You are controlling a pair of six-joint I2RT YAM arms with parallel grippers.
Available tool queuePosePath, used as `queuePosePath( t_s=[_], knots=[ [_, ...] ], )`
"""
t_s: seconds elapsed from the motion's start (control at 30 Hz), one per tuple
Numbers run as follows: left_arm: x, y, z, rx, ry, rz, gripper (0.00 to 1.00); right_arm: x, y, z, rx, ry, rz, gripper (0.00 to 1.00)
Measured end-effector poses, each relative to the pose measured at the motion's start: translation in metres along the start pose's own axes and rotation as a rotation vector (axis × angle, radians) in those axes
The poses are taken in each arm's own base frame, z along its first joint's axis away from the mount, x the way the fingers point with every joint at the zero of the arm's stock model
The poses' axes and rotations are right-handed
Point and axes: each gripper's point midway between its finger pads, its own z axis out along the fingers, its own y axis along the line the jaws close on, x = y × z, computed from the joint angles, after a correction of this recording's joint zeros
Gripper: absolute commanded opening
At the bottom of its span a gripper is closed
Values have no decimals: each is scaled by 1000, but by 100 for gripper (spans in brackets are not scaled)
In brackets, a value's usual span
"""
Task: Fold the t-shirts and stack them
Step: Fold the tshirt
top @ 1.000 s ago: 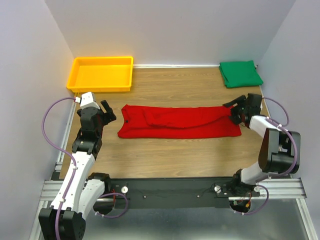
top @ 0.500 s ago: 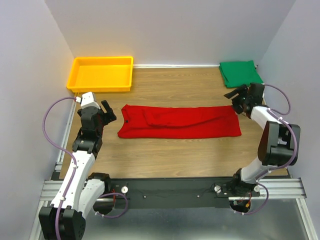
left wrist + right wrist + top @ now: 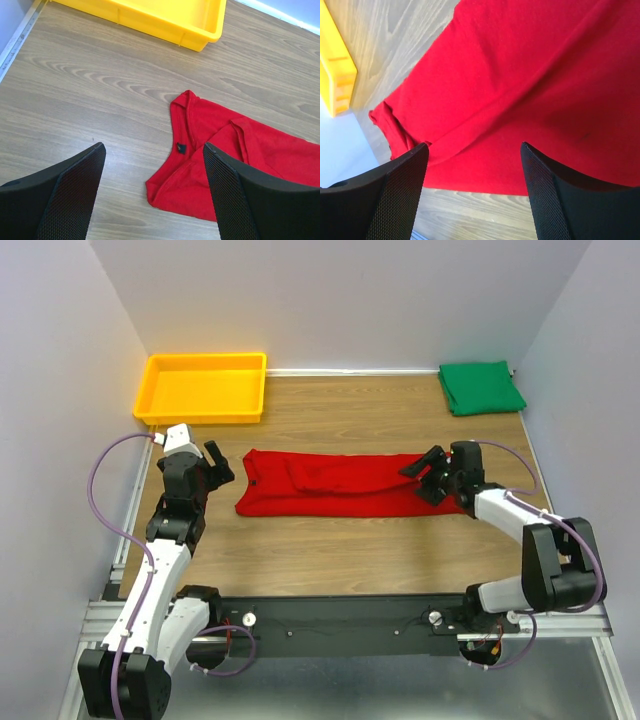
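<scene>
Your right gripper has moved left, inward from the upper corner of the red t-shirt's right end, and now hangs released over that end, while your left gripper sits spread off the collar end, so the crosswise fold looks next.

The left arm and right arm are white with black joints. A thin purple cable loops off each, at 9 o'clock on the left, 3 o'clock on the right. The fingers are black mesh.

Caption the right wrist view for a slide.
Open right end effector hovers over the red t-shirt.
</scene>
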Motion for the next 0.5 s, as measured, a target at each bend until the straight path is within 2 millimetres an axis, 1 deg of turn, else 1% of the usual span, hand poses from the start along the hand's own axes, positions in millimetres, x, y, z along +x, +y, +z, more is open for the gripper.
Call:
queuePosePath(
  t_s=[0.17,0.27,0.37,0.5],
  knots=[
    [1,0,0,-1,2,0,86,6,10,12,-20,9,21,81],
    [1,0,0,-1,2,0,86,15,16,29,-15,41,24,81],
    [1,0,0,0,2,1,86,20,30,41,-25,65,22,81],
    [1,0,0,-1,2,1,86,12,53,54,-55,52,19,81]
  ],
)
